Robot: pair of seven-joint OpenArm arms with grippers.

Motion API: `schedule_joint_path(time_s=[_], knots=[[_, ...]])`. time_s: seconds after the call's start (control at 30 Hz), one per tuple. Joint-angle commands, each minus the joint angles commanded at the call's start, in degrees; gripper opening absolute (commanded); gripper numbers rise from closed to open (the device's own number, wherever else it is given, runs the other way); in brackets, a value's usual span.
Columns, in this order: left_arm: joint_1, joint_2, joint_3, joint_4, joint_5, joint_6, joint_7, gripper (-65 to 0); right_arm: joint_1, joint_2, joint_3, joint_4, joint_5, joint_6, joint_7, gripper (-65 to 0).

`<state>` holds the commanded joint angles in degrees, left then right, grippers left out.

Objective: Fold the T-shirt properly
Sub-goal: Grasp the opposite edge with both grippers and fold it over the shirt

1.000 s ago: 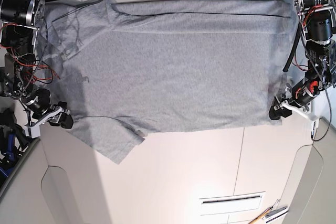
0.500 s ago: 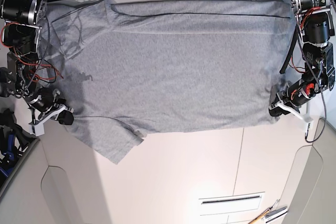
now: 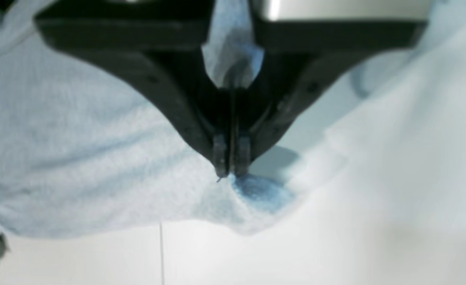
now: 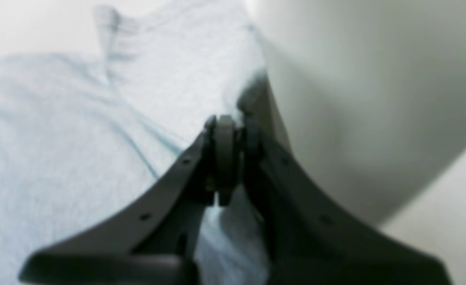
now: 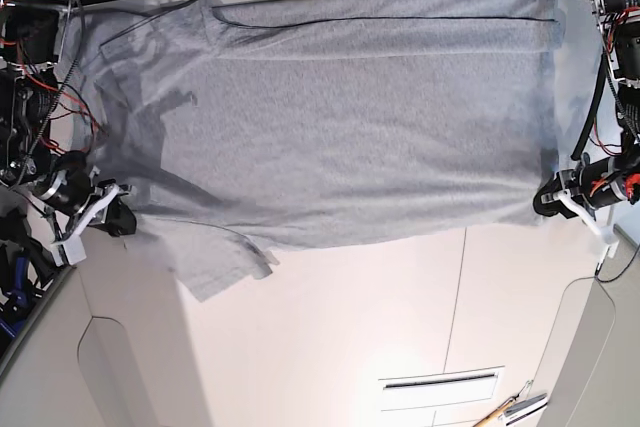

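1. Base view: both ends of the grey T-shirt (image 5: 350,137) pinched, left gripper (image 5: 549,209) and right gripper (image 5: 125,225) clamped on cloth over the white table (image 5: 330,347)!
2. Folding step, seemingly; next, lift evenly, then fold over.

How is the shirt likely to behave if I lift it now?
Probably floppy: the T-shirt lies in soft creases, its near edge wavy. It may sag in the middle, since the left end effector and right end effector pinch it far apart.
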<state>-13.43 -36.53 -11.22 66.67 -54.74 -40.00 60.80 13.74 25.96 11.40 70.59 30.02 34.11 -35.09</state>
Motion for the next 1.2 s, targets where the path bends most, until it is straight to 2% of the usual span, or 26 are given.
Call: schedule_joint_path(time_s=[0.1,0.23,0.37,0.6,0.73,0.83,0.87,0.97,1.07,1.2], knots=[[4.0,-2.6,0.0,5.3,-1.7,0.0,0.5,-65.0,-4.5,2.0,0.5,4.8,0.0,-0.07,-0.1,-65.0],[10.8,-5.8,0.0,11.9,-2.5,0.0,0.5,-65.0,-9.9,2.8,5.5,8.2,1.7,-0.04,-0.1,-65.0],[16.0,-6.1,0.0,15.8,-2.5,0.0,0.5,-65.0,-13.8,2.8,10.3,8.2,5.2,-0.07,-0.1,-65.0],[21.3,-6.0,0.0,16.1,-2.9,0.0,0.3,-65.0,-19.8,2.7,10.6,8.0,5.5,-0.90,0.2,-64.4],[23.4,-5.3,0.0,16.1,-2.9,0.0,-0.2,-65.0,-22.7,2.2,10.6,8.0,5.6,-0.90,2.6,-47.2],[23.8,-3.4,0.0,16.1,-2.9,0.0,-0.6,-65.0,-22.9,1.0,10.6,8.0,5.4,-0.90,3.4,-34.2],[23.8,-2.6,0.0,16.1,-2.9,0.0,-0.6,-65.0,-22.9,0.7,10.6,8.0,5.4,-0.90,3.4,-32.0],[23.8,-0.6,0.0,16.1,-2.9,0.0,-0.8,-65.0,-22.9,0.5,11.2,8.2,8.2,-0.90,2.1,-32.0],[23.9,-0.3,0.0,16.1,-2.9,0.0,-0.8,-65.0,-22.8,0.5,14.3,9.8,13.2,-0.87,2.1,-32.0],[23.9,-0.3,0.0,16.1,-2.4,0.0,-1.0,-65.0,-20.7,0.5,18.2,12.5,13.9,-0.90,2.1,-32.0]])
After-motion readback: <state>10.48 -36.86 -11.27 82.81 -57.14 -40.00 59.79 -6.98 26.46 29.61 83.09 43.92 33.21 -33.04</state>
